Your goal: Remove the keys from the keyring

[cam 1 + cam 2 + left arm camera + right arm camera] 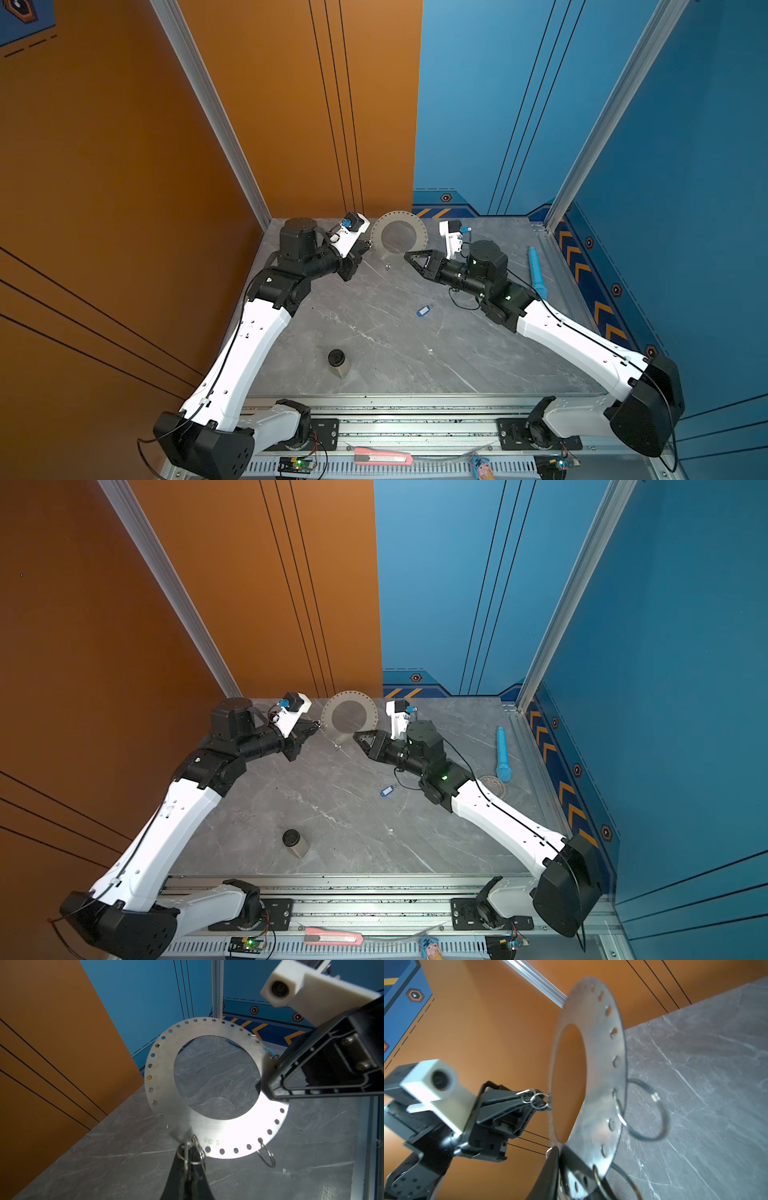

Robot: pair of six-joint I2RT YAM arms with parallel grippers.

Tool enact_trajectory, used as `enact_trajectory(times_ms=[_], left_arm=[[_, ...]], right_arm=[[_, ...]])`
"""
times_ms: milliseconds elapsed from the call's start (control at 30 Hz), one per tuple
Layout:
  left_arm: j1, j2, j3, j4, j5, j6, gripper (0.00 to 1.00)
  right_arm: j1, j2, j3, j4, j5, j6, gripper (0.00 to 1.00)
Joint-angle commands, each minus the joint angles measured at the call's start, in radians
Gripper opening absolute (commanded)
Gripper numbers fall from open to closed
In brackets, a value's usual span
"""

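The keyring (399,216) is held on edge above the tabletop (374,332), in the upper middle of both top views, between the two pincers. A cluster of small wire loops (193,1153) at its rim is pinched in the closed left pincer (190,1159); this is also seen from the right wrist view (535,1098). The opposite rim is straddled by the fingers of the right pincer (560,1159), but whether the plate is actually clamped there cannot be told. A larger wire loop (643,1109) hangs free from a rim hole. The blue key tag (423,310) lies apart on the tabletop, right of centre, already off the keyring. The black key cannot be made out in any view.

The step in hand is judged to be the working of a loop out of its rim hole. The plate should be held steady on the right side while the loop is turned along its split, not tugged, so that the thin metal is not flexed or dropped.

Faint stamped numerals (209,1141), seemingly 35 and 36, are seen near the rim. The tag's white label is too small to be read.
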Motion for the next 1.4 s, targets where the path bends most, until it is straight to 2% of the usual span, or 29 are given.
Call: enact_trajectory(times_ms=[0, 100, 233, 533, 633, 733, 867, 967, 1067, 1233, 1367], left_arm=[[-0.010, 0.013, 0.065, -0.132, -0.043, 0.100, 0.00], [-0.010, 0.017, 0.090, -0.165, -0.059, 0.128, 0.00], [-0.012, 0.029, 0.120, -0.190, -0.061, 0.137, 0.00], [-0.016, 0.044, 0.117, -0.200, -0.053, 0.158, 0.00], [-0.018, 0.046, 0.118, -0.204, -0.049, 0.168, 0.00], [-0.019, 0.044, 0.116, -0.212, -0.036, 0.186, 0.00], [-0.021, 0.036, 0.105, -0.212, -0.014, 0.211, 0.00], [-0.022, 0.034, 0.102, -0.212, 0.004, 0.227, 0.00], [-0.025, 0.034, 0.099, -0.212, 0.026, 0.242, 0.00], [-0.027, 0.021, 0.101, -0.212, 0.066, 0.261, 0.00], [-0.027, 0.005, 0.104, -0.212, 0.108, 0.269, 0.00]], right_arm=[[0.029, -0.006, -0.049, 0.048, 0.038, 0.005, 0.28], [0.033, -0.028, -0.097, 0.051, 0.043, 0.002, 0.35], [0.041, -0.067, -0.154, 0.029, 0.046, -0.007, 0.49], [0.031, -0.205, -0.226, -0.164, 0.085, -0.103, 0.57], [0.017, -0.232, -0.212, -0.218, 0.082, -0.159, 0.57], [0.014, -0.217, -0.141, -0.267, 0.051, -0.267, 0.56], [-0.019, -0.143, 0.005, -0.339, -0.046, -0.440, 0.53], [-0.007, -0.087, 0.143, -0.419, -0.065, -0.594, 0.52], [-0.008, -0.043, 0.224, -0.438, -0.096, -0.695, 0.50], [-0.001, 0.040, 0.295, -0.423, -0.165, -0.805, 0.42], [-0.001, 0.084, 0.301, -0.352, -0.209, -0.848, 0.35]])
